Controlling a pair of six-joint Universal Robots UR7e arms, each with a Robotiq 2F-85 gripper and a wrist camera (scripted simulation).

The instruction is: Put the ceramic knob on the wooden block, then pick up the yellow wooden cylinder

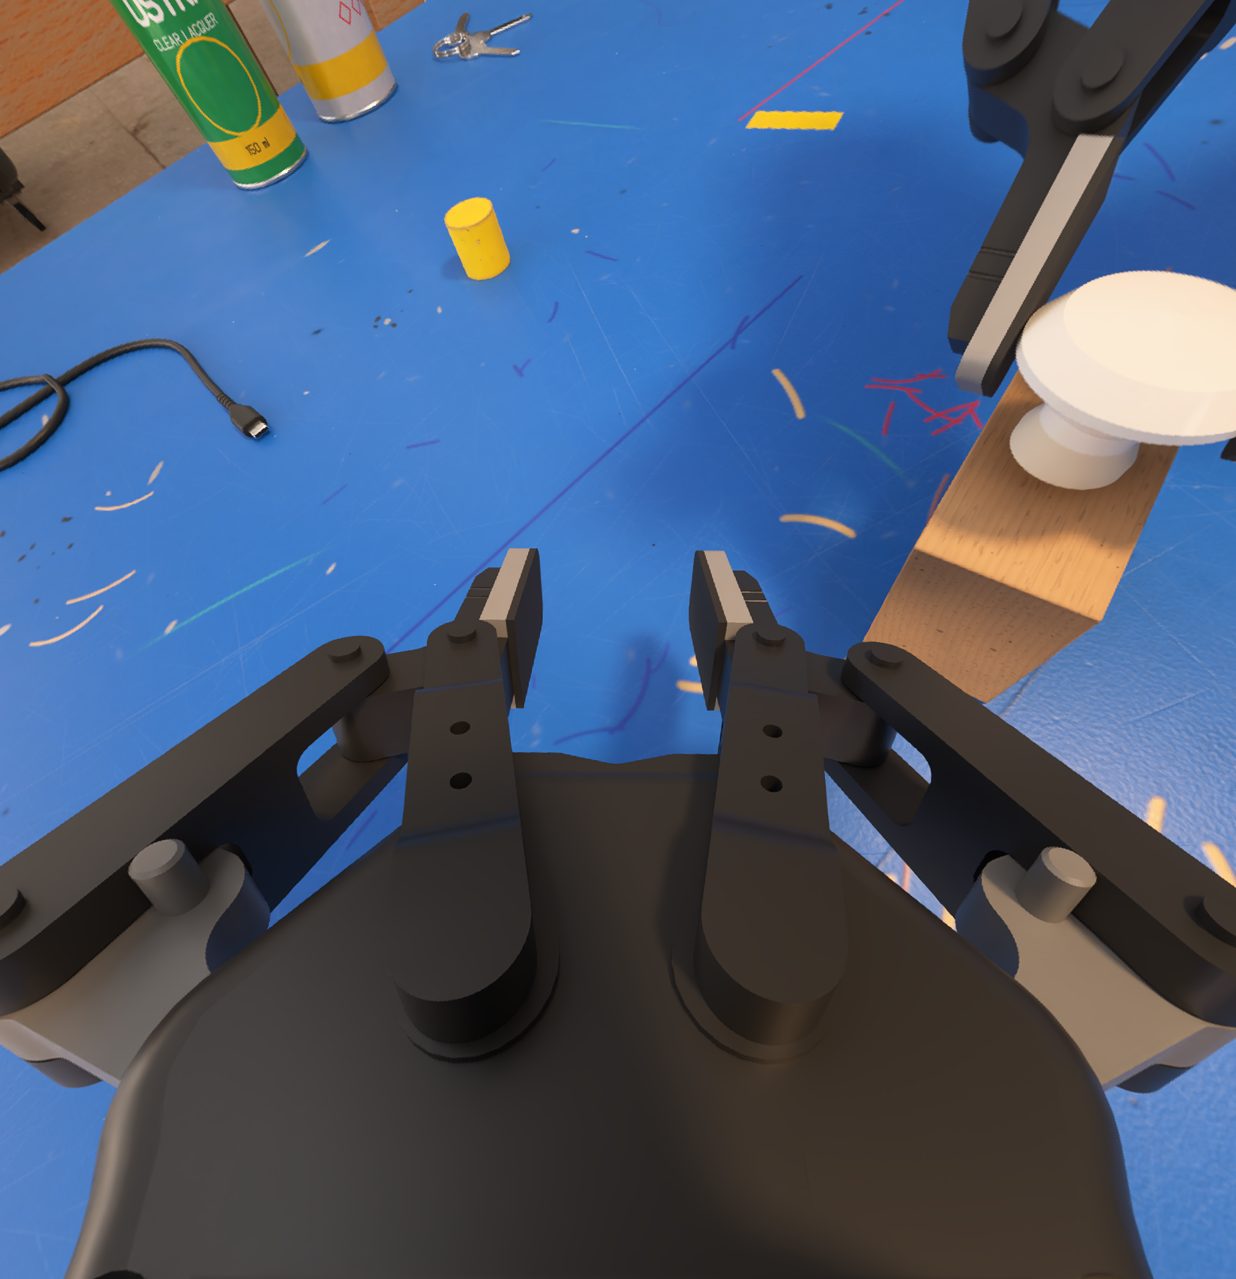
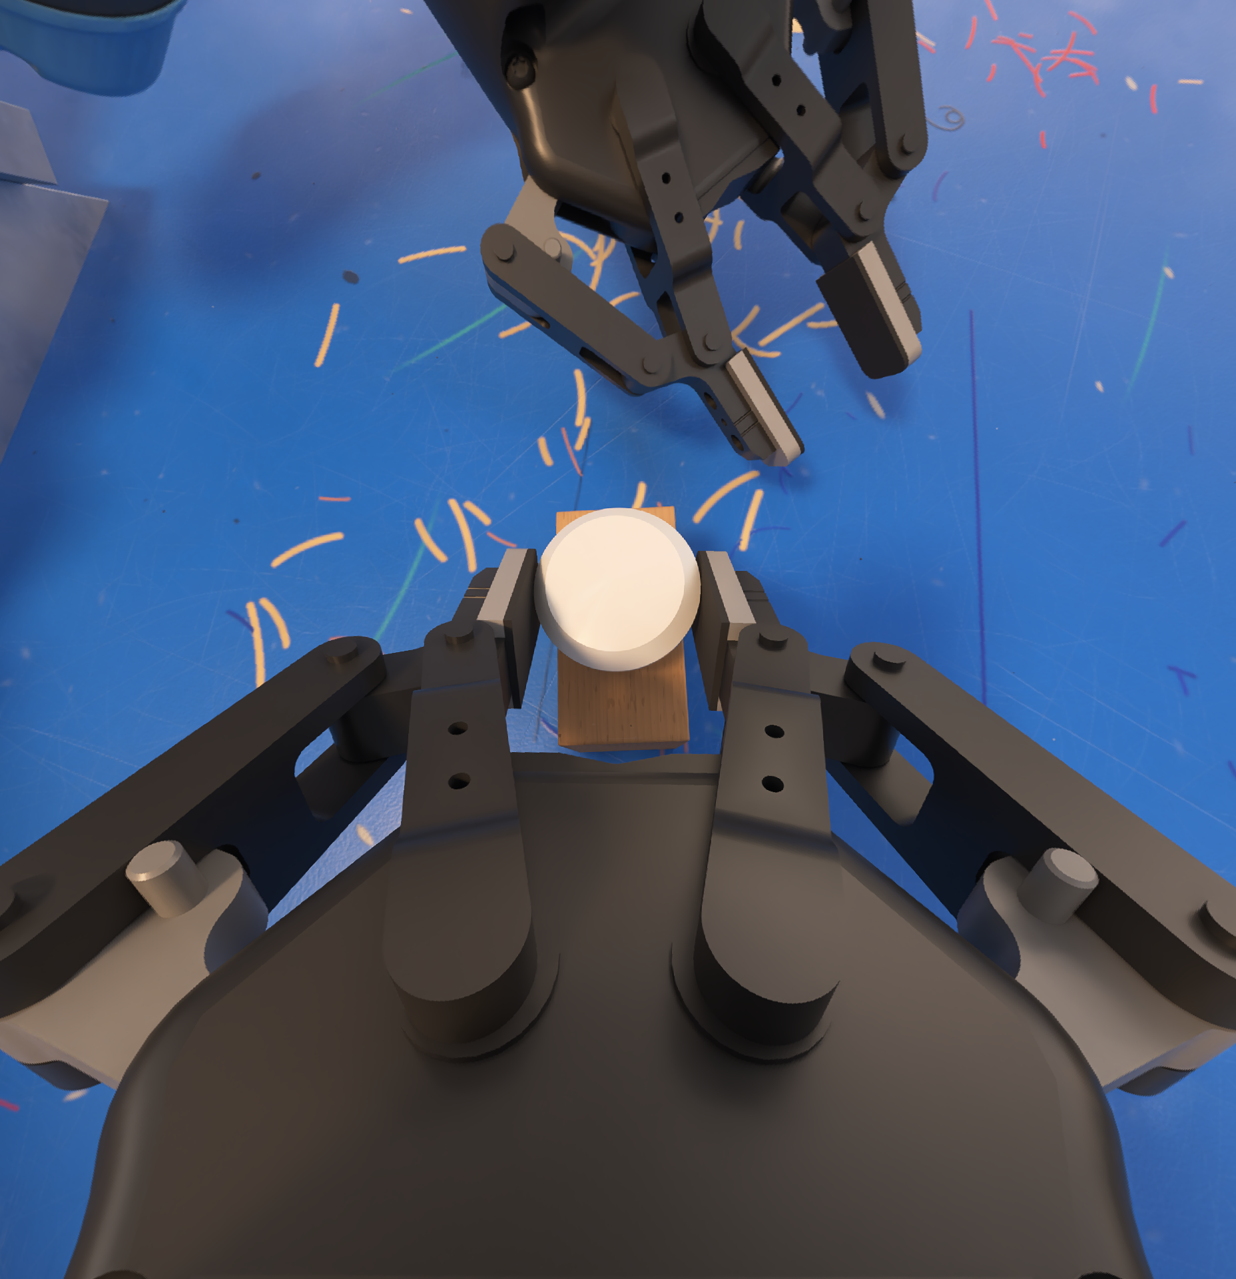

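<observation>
your right fingers [image 2: 722,595] are clamping the knob [image 2: 616,588], resting on the block [image 2: 622,706]; left fingers [image 1: 518,609] apart, empty; cylinder [image 1: 477,237] waiting untouched.

Open surface [image 1: 670,242] ringed the cylinder [image 1: 477,238]; cans [image 1: 241,104] stood behind it, a cable [image 1: 117,387] well to its left.

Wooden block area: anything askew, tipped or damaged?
Nothing stands out. The ceramic knob sits upright, foot down, on the wooden block, between the right gripper pads. The yellow wooden cylinder stands upright, apart. Table shows only scuffs.
</observation>
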